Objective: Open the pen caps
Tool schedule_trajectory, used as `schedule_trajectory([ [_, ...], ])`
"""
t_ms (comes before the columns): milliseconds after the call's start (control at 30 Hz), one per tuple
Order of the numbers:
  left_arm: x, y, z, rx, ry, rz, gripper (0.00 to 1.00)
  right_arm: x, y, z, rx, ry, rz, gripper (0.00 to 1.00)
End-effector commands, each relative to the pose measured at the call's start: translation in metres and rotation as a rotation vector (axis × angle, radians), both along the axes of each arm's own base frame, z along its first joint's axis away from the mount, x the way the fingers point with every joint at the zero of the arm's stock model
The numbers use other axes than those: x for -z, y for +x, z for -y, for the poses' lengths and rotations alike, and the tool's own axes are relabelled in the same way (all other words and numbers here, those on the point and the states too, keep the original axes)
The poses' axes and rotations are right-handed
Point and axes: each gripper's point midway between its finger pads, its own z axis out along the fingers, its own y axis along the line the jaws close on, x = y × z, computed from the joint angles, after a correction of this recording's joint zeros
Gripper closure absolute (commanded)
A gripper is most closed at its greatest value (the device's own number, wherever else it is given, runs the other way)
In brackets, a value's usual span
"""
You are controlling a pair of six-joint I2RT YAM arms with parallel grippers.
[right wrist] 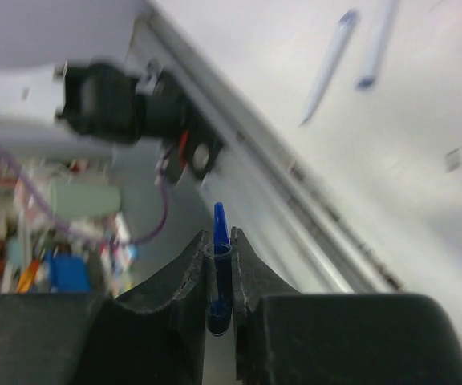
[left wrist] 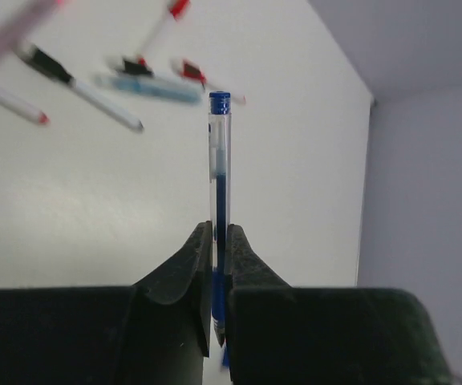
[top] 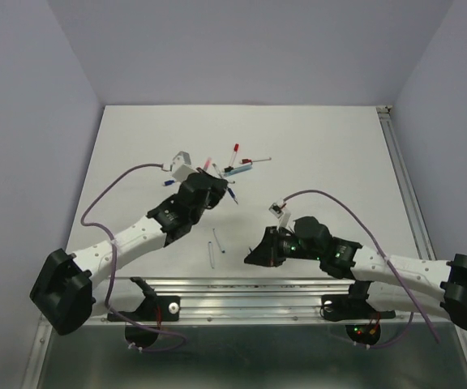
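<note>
**Cap in one hand, pen in the other**

Nearest you, your right hand (right wrist: 219, 241) is pinched shut on the stubby blue pen cap (right wrist: 219, 223), its pointed end out, well above the worktop's (top: 323, 154) near edge, likely to set it down. Further out, your left hand (left wrist: 220, 234) clamps the slim, clear-barrelled blue pen (left wrist: 220, 160). Beyond lie more pens (top: 240, 168), with glossy red caps (top: 237, 148) on.

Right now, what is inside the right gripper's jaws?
A blue pen cap, pinched in the right gripper, its tip poking out. Its sides are covered by the fingers.
</note>
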Motion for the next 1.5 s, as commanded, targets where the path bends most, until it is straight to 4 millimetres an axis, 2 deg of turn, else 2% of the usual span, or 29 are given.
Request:
schedule_trajectory([
  [0, -0.051, 0.053, -0.061, -0.284, 0.007, 0.172, 1.00, -0.008, -0.053, -0.002, -0.204, 0.060, -0.069, 0.99],
  [133, -0.054, 0.059, -0.077, -0.303, 0.018, 0.179, 1.00, -0.005, -0.054, -0.002, -0.215, 0.047, -0.066, 0.99],
  [233, -0.054, 0.051, -0.075, -0.238, 0.048, 0.182, 1.00, 0.007, -0.040, 0.002, -0.137, -0.039, -0.056, 0.99],
  [267, -0.046, 0.045, -0.073, -0.187, 0.091, 0.160, 1.00, 0.008, -0.036, 0.005, -0.106, -0.072, -0.067, 0.99],
  [300, -0.047, 0.043, -0.070, -0.158, 0.098, 0.165, 1.00, 0.005, -0.030, 0.004, -0.082, -0.071, -0.050, 0.99],
  [333, -0.037, 0.035, -0.069, -0.117, 0.133, 0.131, 1.00, 0.013, -0.022, 0.009, -0.033, -0.120, -0.041, 0.99],
  [400, -0.021, 0.020, -0.058, 0.005, 0.179, 0.076, 1.00, 0.014, -0.012, 0.012, 0.008, -0.156, -0.013, 0.99],
  [433, -0.002, 0.006, -0.061, 0.047, 0.222, 0.006, 1.00, 0.022, -0.003, 0.020, 0.062, -0.226, -0.006, 0.99],
  [500, 0.019, -0.012, -0.063, 0.108, 0.263, -0.068, 1.00, 0.029, 0.012, 0.031, 0.137, -0.299, 0.004, 0.99],
  [533, 0.040, -0.027, -0.073, 0.120, 0.308, -0.140, 1.00, 0.038, 0.027, 0.043, 0.212, -0.370, 0.013, 0.98],
  [633, 0.072, -0.054, -0.096, 0.086, 0.361, -0.265, 1.00, 0.050, 0.050, 0.068, 0.330, -0.501, 0.032, 0.96],
  [700, 0.086, -0.065, -0.105, 0.067, 0.360, -0.300, 1.00, 0.062, 0.054, 0.080, 0.361, -0.587, 0.022, 0.95],
  [800, 0.102, -0.077, -0.112, 0.062, 0.368, -0.346, 1.00, 0.068, 0.063, 0.091, 0.410, -0.639, 0.031, 0.94],
  [933, 0.124, -0.090, -0.112, 0.091, 0.379, -0.426, 1.00, 0.077, 0.073, 0.106, 0.481, -0.693, 0.030, 0.93],
  [1100, 0.145, -0.096, -0.107, 0.146, 0.406, -0.490, 1.00, 0.093, 0.076, 0.110, 0.482, -0.747, 0.019, 0.91],
  [1267, 0.151, -0.098, -0.098, 0.188, 0.395, -0.511, 1.00, 0.108, 0.079, 0.120, 0.512, -0.829, 0.003, 0.89],
  [1467, 0.156, -0.099, -0.091, 0.210, 0.372, -0.516, 1.00, 0.114, 0.081, 0.128, 0.537, -0.875, -0.003, 0.86],
])
